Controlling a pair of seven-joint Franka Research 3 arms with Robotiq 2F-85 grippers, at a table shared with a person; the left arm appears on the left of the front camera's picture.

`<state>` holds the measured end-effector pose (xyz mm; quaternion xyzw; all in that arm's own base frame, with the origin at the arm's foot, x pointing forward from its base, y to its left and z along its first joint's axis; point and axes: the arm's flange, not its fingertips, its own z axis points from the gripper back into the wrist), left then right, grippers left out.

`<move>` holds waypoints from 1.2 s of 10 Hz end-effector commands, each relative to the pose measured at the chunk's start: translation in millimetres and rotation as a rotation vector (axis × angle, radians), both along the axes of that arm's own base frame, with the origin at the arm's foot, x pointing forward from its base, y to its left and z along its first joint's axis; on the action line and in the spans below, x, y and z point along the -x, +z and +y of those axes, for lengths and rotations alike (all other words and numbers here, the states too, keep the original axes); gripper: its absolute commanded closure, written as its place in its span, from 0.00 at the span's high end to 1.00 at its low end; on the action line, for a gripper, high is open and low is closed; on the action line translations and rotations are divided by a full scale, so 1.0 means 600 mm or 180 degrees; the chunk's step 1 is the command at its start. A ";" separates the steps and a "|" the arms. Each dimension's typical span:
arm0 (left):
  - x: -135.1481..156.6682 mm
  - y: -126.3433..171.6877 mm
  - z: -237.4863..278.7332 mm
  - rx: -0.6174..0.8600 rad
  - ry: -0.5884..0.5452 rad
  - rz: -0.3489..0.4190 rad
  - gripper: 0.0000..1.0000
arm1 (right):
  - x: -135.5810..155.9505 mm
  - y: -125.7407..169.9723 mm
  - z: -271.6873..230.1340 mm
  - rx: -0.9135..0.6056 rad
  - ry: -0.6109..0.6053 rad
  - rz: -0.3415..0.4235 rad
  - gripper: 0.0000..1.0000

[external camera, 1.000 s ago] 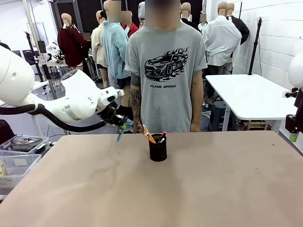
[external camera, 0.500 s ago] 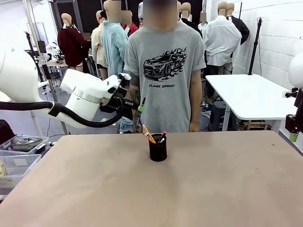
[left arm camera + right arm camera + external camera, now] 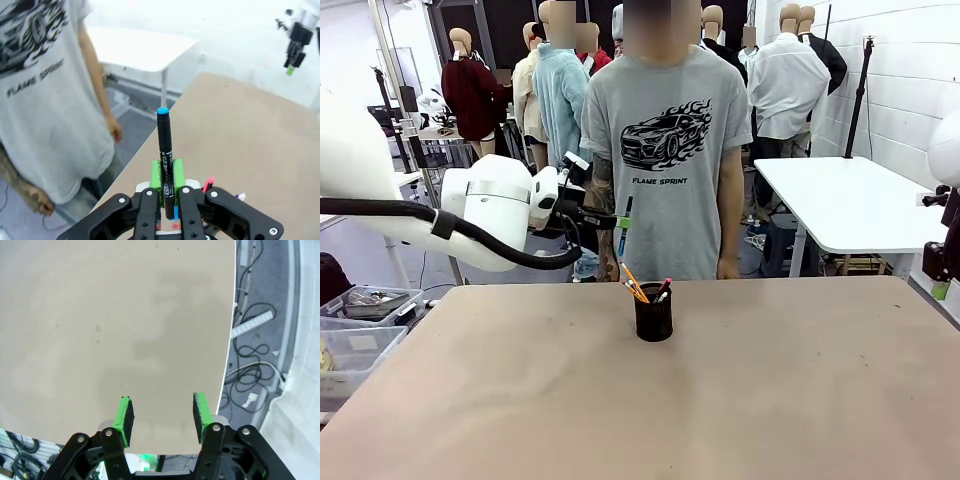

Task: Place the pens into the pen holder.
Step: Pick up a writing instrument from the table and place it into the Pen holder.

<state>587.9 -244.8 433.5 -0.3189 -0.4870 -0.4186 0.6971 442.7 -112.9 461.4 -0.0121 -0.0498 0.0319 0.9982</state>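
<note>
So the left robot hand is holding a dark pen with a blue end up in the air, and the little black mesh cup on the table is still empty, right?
Not quite. The left gripper does hold the dark pen with a blue end in the air, but the black wire-mesh cup is not empty: the front view shows an orange pen and a red-tipped pen already standing in it.

The left gripper point(image 3: 617, 222), clamped on a dark pen with a blue end point(image 3: 623, 228), is now higher and farther toward the middle than a second ago. Earlier it sat low near the far table edge, left of the pen holder point(image 3: 653, 312), with the pen slanted. Now it hangs in front of the person's grey shirt point(image 3: 665, 150), above and slightly left of the holder, and the pen stands nearly upright. The arm's white wrist has turned level.
</note>
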 end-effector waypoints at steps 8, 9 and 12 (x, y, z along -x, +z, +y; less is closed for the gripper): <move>0.017 -0.099 -0.098 0.0059 -0.1003 0.0119 0.00 | 0.000 -0.001 0.000 -0.0017 0.0001 -0.0001 0.61; 0.017 -0.112 -0.101 -0.0073 -0.0939 0.0092 0.00 | 0.000 -0.001 0.000 -0.0017 0.0001 -0.0001 0.61; 0.013 -0.120 -0.093 -0.0192 -0.0948 0.0185 0.00 | 0.000 -0.001 0.000 -0.0017 0.0001 -0.0001 0.61</move>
